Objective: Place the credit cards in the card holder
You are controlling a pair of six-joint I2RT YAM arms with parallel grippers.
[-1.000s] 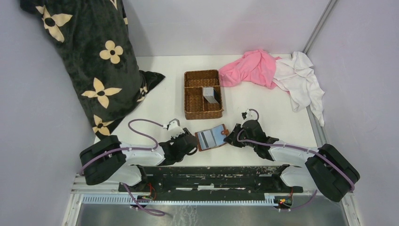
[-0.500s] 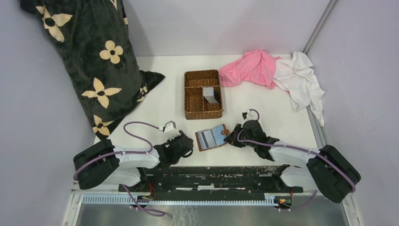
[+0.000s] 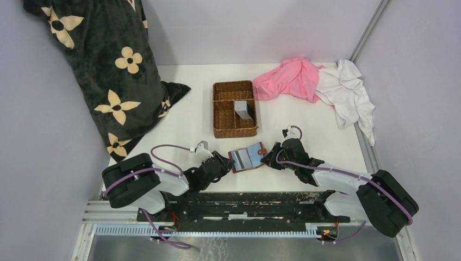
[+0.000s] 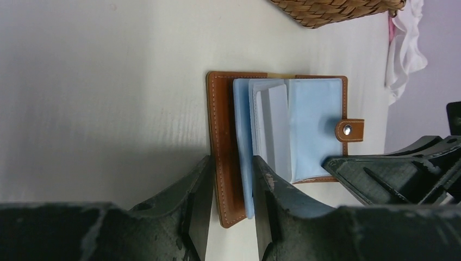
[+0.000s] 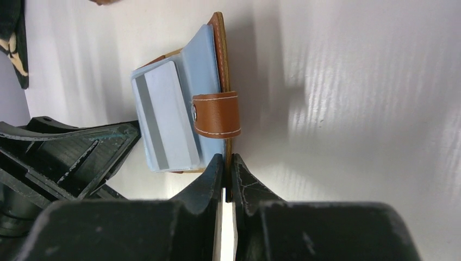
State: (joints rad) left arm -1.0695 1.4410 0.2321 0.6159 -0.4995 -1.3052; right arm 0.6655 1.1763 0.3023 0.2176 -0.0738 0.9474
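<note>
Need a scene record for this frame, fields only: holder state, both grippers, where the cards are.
card holder: open, held between the two arms
left gripper: part open around the near cover plus one sleeve
right gripper: shut on the edge of the opposite cover
card in holder: one, dark-striped, in a clear sleeve
cards in basket: grey stack, right-hand compartment of wicker basket

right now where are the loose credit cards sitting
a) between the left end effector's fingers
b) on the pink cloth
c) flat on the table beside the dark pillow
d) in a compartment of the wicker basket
d: the top view shows the credit cards stacked in a compartment on the right side of the wicker basket, well apart from the pink cloth.
</note>
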